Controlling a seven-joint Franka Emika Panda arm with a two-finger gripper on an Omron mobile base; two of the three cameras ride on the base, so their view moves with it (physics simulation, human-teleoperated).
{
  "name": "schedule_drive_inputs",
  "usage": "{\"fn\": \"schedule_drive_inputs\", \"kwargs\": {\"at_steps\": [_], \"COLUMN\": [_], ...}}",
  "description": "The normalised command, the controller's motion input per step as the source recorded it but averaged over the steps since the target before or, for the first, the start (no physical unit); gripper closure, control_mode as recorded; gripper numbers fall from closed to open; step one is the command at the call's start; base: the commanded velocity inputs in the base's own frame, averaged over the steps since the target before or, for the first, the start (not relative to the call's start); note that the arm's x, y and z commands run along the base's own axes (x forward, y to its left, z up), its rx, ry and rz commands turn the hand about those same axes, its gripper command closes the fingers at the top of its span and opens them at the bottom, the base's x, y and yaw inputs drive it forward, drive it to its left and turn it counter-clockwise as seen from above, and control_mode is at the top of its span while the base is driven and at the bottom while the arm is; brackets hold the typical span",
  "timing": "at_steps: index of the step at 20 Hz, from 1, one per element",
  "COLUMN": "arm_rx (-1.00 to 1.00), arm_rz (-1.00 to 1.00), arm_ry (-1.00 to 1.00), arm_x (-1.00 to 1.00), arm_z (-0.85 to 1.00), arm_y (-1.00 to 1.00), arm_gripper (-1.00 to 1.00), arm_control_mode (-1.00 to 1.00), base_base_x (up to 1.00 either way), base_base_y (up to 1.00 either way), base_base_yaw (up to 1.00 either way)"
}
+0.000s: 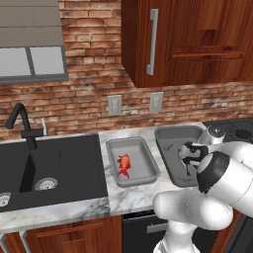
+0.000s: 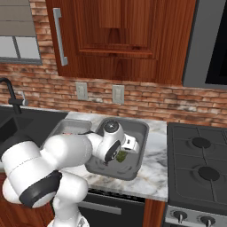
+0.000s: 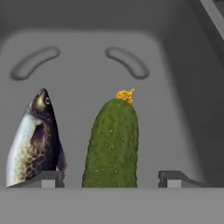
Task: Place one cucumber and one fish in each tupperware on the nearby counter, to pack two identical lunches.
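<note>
Tub floor: cucumber between tool tips.

2 grey rect. plastic tubs: smaller & larger. 2 fish: orange-red, dark silvery. 1 green bumpy cucumber. 2 wall outlets.

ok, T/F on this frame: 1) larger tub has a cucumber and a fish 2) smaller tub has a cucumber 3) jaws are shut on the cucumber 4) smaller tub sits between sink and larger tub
1) True: the cucumber and a dark fish lie in the larger tub.
2) False: the smaller tub shows an orange fish, no cucumber.
3) False: the gripper stands open, fingertips clear of the cucumber on both sides.
4) True: it sits between the sink and the larger tub.
</note>
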Motion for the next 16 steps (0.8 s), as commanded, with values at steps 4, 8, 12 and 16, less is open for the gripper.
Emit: {"fn": "schedule_drive_inputs", "kwargs": {"at_steps": [4,8,12,16], "arm_rx": [0.00,0.00,0.00,0.00], "arm_rz": [0.00,0.00,0.00,0.00], "arm_ry": [0.06,0.05,0.04,0.00], "arm_x": [0.20,-0.01,-0.70,-0.83], "arm_z": [-0.04,0.01,0.29,0.41], "arm_y": [-0.05,-0.07,0.00,0.22], "arm_gripper": [-1.00,-1.00,-1.00,-1.00], "arm_control_mode": [-1.00,-1.00,-1.00,-1.00], "base_base_x": [0.00,0.00,0.00,0.00], "base_base_y": [0.00,0.00,0.00,0.00], "base_base_yaw": [0.00,0.00,0.00,0.00]}}
